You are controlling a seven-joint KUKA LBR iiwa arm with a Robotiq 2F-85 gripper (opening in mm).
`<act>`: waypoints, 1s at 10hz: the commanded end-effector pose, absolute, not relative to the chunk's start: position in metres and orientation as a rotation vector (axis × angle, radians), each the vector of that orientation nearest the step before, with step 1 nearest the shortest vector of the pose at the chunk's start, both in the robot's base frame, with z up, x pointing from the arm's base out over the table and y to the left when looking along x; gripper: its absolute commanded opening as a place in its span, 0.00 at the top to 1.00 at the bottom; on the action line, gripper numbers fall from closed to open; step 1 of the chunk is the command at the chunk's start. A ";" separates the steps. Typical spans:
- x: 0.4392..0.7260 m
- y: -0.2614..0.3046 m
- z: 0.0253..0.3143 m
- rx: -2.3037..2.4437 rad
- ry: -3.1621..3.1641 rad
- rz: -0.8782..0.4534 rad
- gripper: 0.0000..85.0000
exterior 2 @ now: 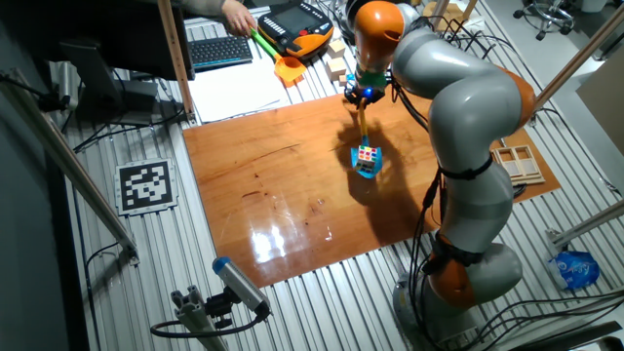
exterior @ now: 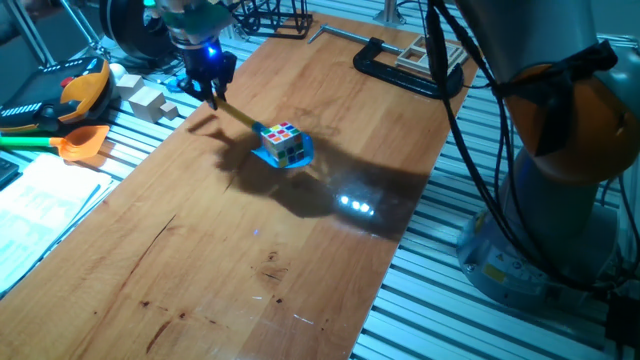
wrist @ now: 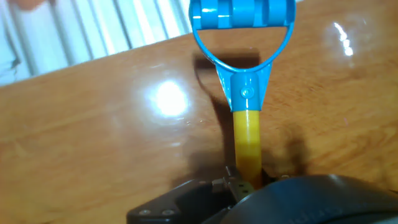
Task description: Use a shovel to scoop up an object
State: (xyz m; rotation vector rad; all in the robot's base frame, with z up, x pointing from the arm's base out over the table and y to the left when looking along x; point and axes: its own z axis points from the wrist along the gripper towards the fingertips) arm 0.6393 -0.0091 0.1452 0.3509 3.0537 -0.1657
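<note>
Hand view looks straight down the yellow shaft of the shovel (wrist: pixel 247 140) to its blue D-shaped end near the top of the picture, with the wooden board (wrist: pixel 93 124) beneath; the shaft runs into the dark body of the gripper (wrist: pixel 239 180), whose jaws are pinched on it.

From one fixed view, the arm (exterior: pixel 560 90) reaches across from the right side of the board and the gripper (exterior: pixel 208 85) hangs close to the far left edge, pointing down and slightly tilted, a blue light glowing on it. The shovel (exterior: pixel 262 135) slants from the fingers toward the middle of the board, its blue blade held up above the wood. The puzzle cube (exterior: pixel 283 142) sits on the blade, in the far half of the board, a little left of centre. The arm's shadow lies over the wood to the right of it.

Beyond the left edge lie pale wooden blocks (exterior: pixel 150 100), an orange toy shovel (exterior: pixel 80 143) and white papers (exterior: pixel 45 195). A black clamp (exterior: pixel 400 65) grips the far right corner beside a small wooden frame (exterior: pixel 425 52).

From the other fixed view, a person's hand (exterior 2: pixel 237 15) holds a green stick past the far edge, near a keyboard (exterior 2: pixel 219 49). Nothing stands between gripper and cube but the shovel itself.
</note>
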 end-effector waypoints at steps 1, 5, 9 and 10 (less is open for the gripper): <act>0.638 -0.005 0.144 -0.225 3.041 -0.164 1.00; 0.628 0.005 0.130 -0.265 3.053 -0.160 0.80; 0.624 0.010 0.118 -0.263 3.062 -0.110 0.60; 0.625 0.010 0.118 -0.263 3.066 -0.103 0.60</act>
